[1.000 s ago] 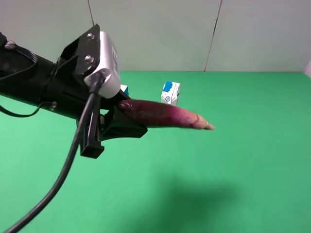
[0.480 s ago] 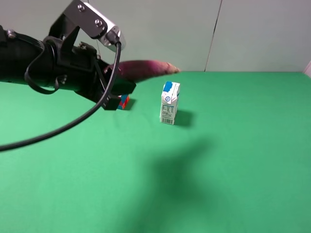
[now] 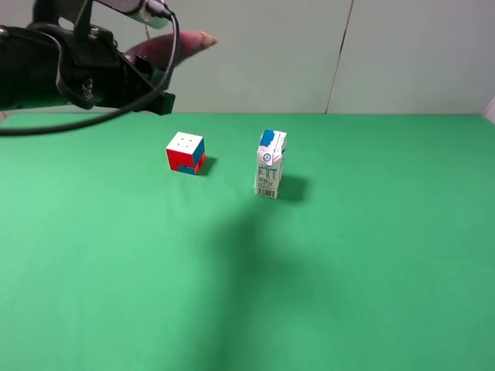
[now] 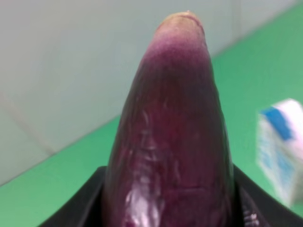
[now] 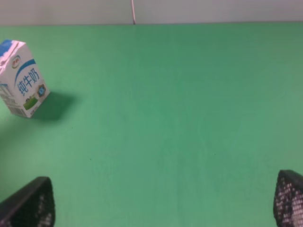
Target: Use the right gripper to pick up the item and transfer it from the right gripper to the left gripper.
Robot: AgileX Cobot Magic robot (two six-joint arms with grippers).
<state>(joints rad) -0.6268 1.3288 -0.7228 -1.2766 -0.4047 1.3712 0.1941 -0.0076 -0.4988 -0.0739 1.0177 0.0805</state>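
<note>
Gripping the eggplant [image 4: 170,142] by a pale wall [image 3: 402,54], left end effector [image 3: 155,76] overhangs green, perhaps cloth, tabletop [image 3: 371,255]; right end effector [image 5: 158,201] gapes.

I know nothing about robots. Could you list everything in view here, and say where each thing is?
eggplant: one, dark purple with a pale tip, held in the air above the table's far left
cube: one, red, white and blue, on the table, left of the carton
carton: one, white and blue, upright near the table's middle
table: one, green
left tool: one, black, shut on the eggplant
right tool: one, black, open and empty, above the table
</note>
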